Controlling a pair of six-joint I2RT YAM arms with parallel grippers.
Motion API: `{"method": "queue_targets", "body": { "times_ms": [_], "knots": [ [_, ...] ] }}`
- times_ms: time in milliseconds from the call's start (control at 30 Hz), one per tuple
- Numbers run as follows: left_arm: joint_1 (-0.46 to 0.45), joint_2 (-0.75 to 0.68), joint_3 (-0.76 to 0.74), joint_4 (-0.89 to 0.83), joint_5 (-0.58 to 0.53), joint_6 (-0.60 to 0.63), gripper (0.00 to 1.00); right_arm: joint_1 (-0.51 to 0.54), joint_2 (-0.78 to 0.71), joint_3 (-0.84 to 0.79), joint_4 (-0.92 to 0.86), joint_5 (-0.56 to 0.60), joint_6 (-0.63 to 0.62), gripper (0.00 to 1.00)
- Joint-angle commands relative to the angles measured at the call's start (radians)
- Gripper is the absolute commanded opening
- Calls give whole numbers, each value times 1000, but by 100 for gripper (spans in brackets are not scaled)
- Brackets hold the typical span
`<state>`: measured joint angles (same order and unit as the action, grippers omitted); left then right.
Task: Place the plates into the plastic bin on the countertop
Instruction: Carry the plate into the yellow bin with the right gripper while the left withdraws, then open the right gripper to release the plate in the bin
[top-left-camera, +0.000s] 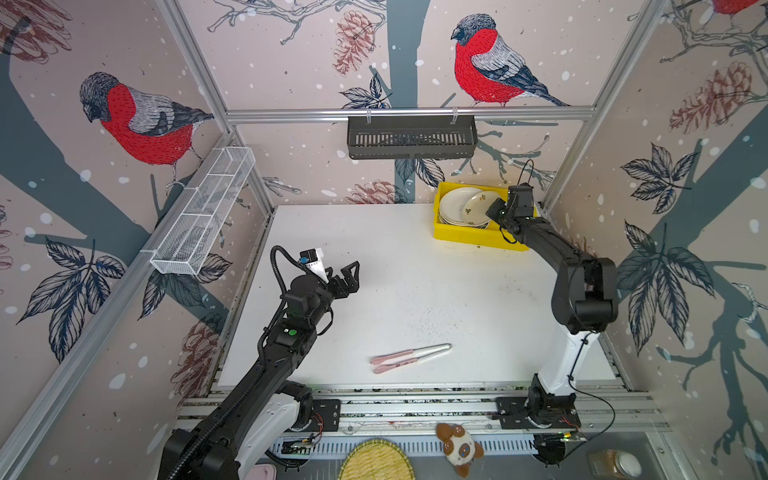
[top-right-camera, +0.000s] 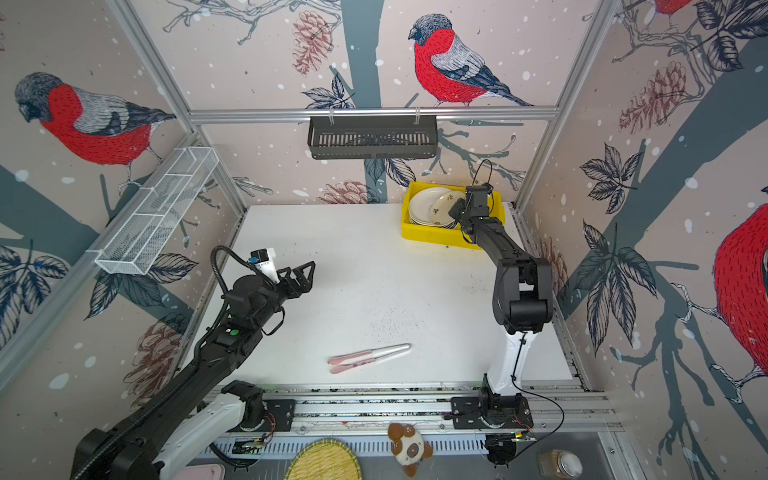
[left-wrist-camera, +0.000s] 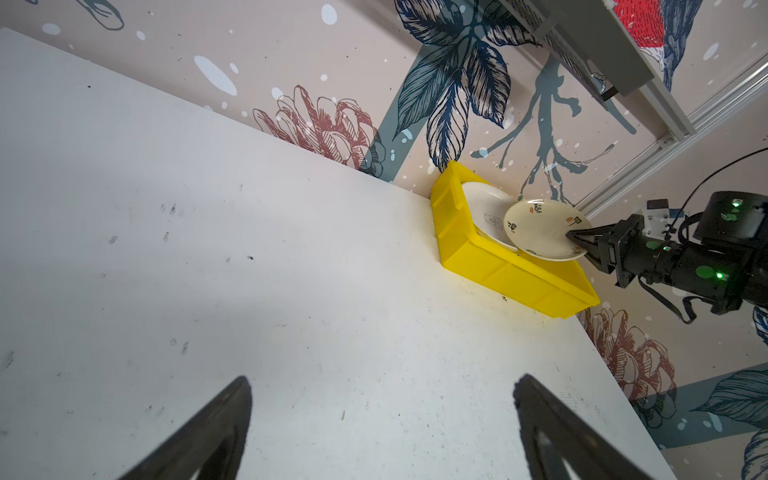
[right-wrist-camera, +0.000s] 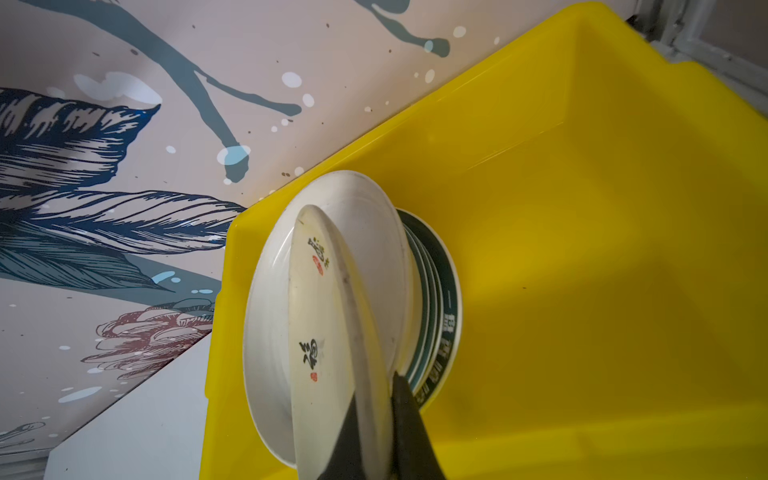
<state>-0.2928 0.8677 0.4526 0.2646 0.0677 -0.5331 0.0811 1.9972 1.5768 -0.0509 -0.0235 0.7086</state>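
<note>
While above bin, plate in right gripper

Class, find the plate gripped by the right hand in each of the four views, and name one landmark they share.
Top view: plate at upper right, overlapping the stack in the bin.
Top view: plate at upper right, again in the bin.
Left wrist: plate above the bin's wall, rim pinched by the right hand.
Right wrist: plate edge-on, in front of the stack.
Shared landmark: the yellow bin.
</note>
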Motion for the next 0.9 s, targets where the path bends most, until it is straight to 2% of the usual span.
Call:
{"method": "queue_targets", "body": {
  "times_ms": [0,167,200,233,300,333,367,467,667,733,867],
  "knots": [
    [0,0,-10,-2,-25,21,97,3,75,88,5,-30,52,0],
    [0,18,-14,11,-32,33,97,14,135,157,-7,-21,41,0],
    [0,24,-14,15,-35,34,97,17,140,169,-10,-15,33,11],
    [0,31,-12,19,-40,36,97,21,146,180,-13,-13,18,33],
    [1,48,-8,26,-41,39,97,31,154,208,-30,-3,-10,68],
    [0,57,-5,31,-40,39,97,38,156,221,-38,-5,-24,77],
    [0,65,-5,36,-39,39,97,41,156,229,-44,-16,-36,82],
    [1,93,-14,65,-50,36,97,60,155,258,-57,-35,-83,87],
    [3,113,-31,100,-86,36,97,80,125,312,-191,66,-128,92],
    [3,109,-31,103,-114,43,97,92,62,246,-169,99,-149,93],
    [9,97,-33,126,-213,73,97,132,-150,-14,-28,197,-188,93]
  ]
}}
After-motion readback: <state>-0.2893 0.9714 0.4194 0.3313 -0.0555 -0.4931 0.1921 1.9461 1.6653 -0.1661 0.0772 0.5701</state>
